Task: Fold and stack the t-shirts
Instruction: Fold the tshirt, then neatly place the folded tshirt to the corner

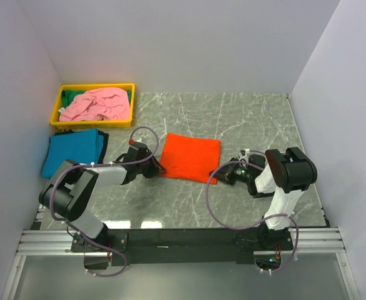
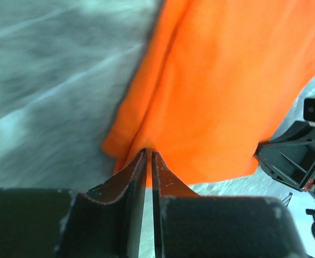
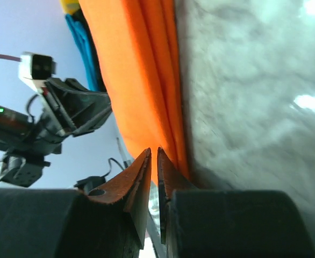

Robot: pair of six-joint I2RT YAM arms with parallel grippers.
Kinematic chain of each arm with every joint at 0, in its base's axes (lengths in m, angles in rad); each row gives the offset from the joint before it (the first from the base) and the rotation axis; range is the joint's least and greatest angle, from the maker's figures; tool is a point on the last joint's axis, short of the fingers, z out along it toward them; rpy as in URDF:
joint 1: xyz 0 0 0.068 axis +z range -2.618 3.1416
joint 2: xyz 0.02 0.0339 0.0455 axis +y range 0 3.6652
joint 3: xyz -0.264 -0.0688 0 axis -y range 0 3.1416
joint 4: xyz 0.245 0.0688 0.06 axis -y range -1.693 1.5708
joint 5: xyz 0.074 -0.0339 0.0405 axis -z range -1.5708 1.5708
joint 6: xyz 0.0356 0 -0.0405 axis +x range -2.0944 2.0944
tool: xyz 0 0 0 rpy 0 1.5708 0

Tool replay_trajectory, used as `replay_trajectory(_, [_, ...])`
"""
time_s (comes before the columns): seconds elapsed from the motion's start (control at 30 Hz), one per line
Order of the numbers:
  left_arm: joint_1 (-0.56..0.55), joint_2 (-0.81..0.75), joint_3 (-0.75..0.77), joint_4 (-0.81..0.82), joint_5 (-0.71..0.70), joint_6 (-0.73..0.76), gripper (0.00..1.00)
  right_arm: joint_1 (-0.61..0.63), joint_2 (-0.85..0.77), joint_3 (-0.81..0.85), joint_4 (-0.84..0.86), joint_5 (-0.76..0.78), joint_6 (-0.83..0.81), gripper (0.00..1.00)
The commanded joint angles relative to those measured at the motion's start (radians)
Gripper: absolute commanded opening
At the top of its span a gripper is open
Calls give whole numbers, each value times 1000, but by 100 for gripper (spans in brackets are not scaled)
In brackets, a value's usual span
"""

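Orange cloth, folded flat, lies at the centre of the top view: the orange t-shirt. The left gripper pinches its lower left corner and the right gripper its lower right, jaws nearly pressed together on the layers. It looks light, limp and prone to sagging, so gripping corners through every layer seems best. The teal t-shirt lies folded at left, and the pink t-shirt is heaped in the yellow tray.
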Motion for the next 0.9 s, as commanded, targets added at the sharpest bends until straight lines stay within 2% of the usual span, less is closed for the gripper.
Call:
replay_trajectory(0.0, [23,-47,-34,-122,-70,-6,16,-30,70,-66,162,-6,55,17])
replay_trajectory(0.07, [33,-95,-23,-154,-74,-8,22,-28,47,-65,149,-18,61,17])
replay_trajectory(0.13, [47,-159,-2,-219,-84,6,28,-25,-46,-48,49,-9,-5,18])
replay_trajectory(0.17, [55,-182,28,-264,-103,12,33,-21,-89,-13,-121,21,-46,19])
replay_trajectory(0.23, [85,-255,65,-360,-119,49,38,1,-236,38,-329,75,-201,23])
replay_trajectory(0.27, [99,-280,104,-399,-131,66,46,36,-286,102,-532,121,-254,25])
replay_trajectory(0.33, [142,-346,150,-501,-169,119,55,86,-399,170,-697,254,-383,32])
replay_trajectory(0.37, [156,-365,197,-533,-170,139,63,144,-427,240,-829,297,-417,34])
replay_trajectory(0.43, [205,-408,274,-600,-229,202,71,208,-470,316,-942,429,-505,39])
replay_trajectory(0.47, [220,-418,297,-653,-243,224,79,284,-475,392,-1030,468,-549,41])
replay_trajectory(0.57, [294,-443,365,-737,-289,331,91,422,-446,535,-1149,606,-609,47])
replay_trajectory(0.67, [358,-451,348,-735,-337,392,100,539,-334,692,-1258,755,-666,52])
replay_trajectory(0.7, [371,-454,333,-728,-350,394,99,614,-302,737,-1287,784,-678,54])
replay_trajectory(0.8, [394,-448,250,-665,-325,396,99,715,-164,917,-1397,920,-735,57])
replay_trajectory(0.87, [426,-428,250,-672,-288,403,99,801,-96,1036,-1462,1001,-776,59])
